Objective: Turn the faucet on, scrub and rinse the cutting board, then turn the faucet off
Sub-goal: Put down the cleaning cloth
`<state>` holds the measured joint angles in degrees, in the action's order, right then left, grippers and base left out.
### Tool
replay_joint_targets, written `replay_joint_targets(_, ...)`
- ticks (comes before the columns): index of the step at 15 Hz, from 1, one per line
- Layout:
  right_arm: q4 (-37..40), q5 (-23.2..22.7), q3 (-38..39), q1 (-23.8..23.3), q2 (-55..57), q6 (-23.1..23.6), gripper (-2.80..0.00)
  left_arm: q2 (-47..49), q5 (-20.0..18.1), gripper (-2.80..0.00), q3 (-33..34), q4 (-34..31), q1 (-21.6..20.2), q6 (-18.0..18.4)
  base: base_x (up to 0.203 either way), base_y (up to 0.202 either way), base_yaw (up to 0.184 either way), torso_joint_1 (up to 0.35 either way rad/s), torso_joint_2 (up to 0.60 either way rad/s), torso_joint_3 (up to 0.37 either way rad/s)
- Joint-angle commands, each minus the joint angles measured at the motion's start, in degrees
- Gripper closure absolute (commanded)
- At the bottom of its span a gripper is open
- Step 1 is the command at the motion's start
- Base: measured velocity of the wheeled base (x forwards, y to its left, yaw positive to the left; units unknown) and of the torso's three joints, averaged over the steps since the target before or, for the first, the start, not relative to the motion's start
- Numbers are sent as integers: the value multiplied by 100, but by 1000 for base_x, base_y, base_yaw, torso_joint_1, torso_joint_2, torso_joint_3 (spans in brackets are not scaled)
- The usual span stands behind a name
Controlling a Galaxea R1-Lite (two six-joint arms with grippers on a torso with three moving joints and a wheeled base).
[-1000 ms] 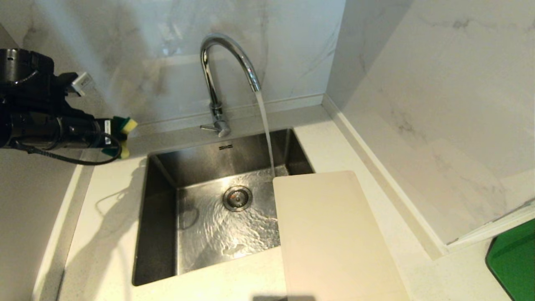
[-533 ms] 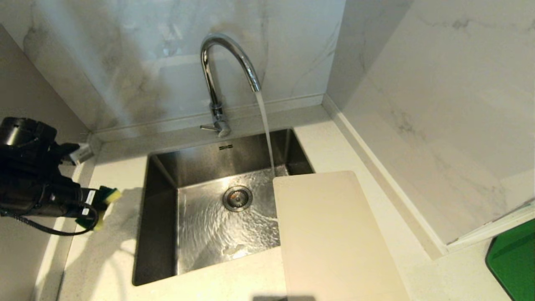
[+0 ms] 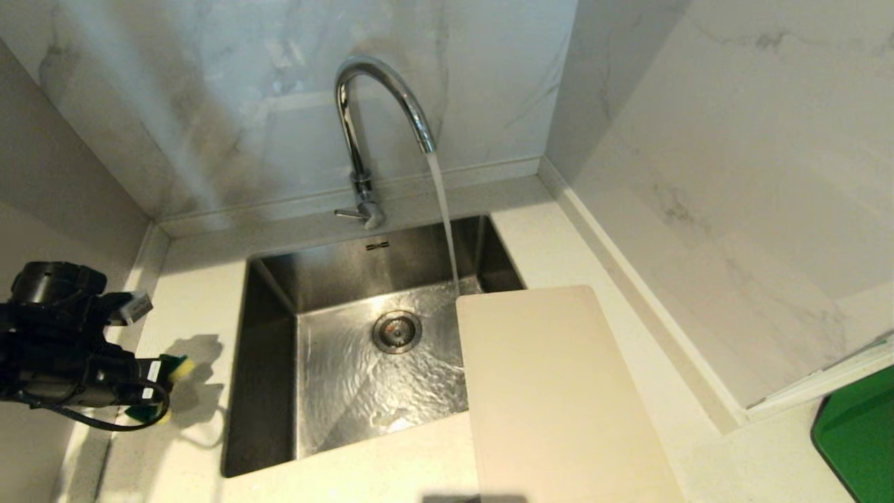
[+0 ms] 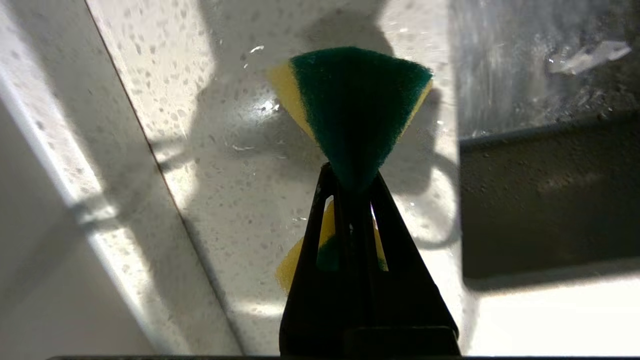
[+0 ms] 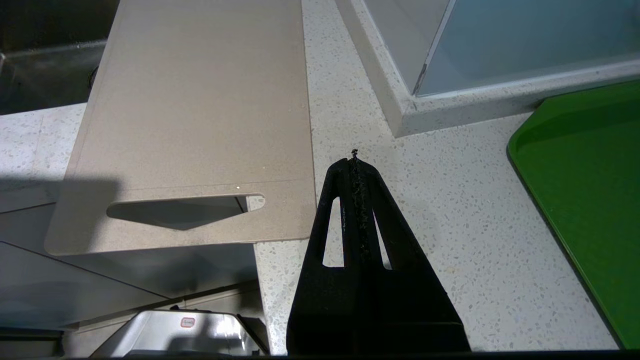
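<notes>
Head view: faucet [image 3: 380,133] stood at upper centre of the frame, water running from its spout into the sink [image 3: 269,363] and landing just beside the far end of the cutting board [image 3: 552,391]. The board lay at lower centre-right, its far corner overhanging the sink's right side, its handle end jutting past the worktop's front edge; its long axis ran from mid-frame toward the bottom edge, slightly slanted. Left gripper [image 3: 150,391] hung at the lower left of the frame over the worktop, left of the sink, so the board lay well apart from it, across the whole basin toward the right. Left wrist view: jaws closed tight on a sponge [image 4: 352,107], green scouring face showing, yellow foam at the edges, pinched at its middle and fanning out beyond the tips. Right wrist view: right gripper [image 5: 355,160] hovered over the worktop at frame centre, jaws shut and empty, just beside the board's handle-slot end; a green tray [image 5: 585,195] lay at the right edge. Judgement: the right arm sat nearer the board, but the left carried the scrubbing tool, so the coming move called for a sweep rightward across the sink.
</notes>
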<state>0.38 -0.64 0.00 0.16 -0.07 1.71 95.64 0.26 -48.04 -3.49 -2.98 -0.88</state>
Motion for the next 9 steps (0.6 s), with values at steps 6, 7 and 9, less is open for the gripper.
replay_joint_targets(6,-3,-6,0,2,7,5,0,637,33,0,37,445,-122,-287,0,0,0,0,0,0)
replay_joint_targets(7,-3,-6,0,-1,7,5,0,640,46,0,131,497,-123,-297,0,0,0,0,0,0)
replay_joint_targets(9,-3,-6,0,-6,7,5,0,587,19,-280,216,524,-123,-307,0,0,0,0,0,0)
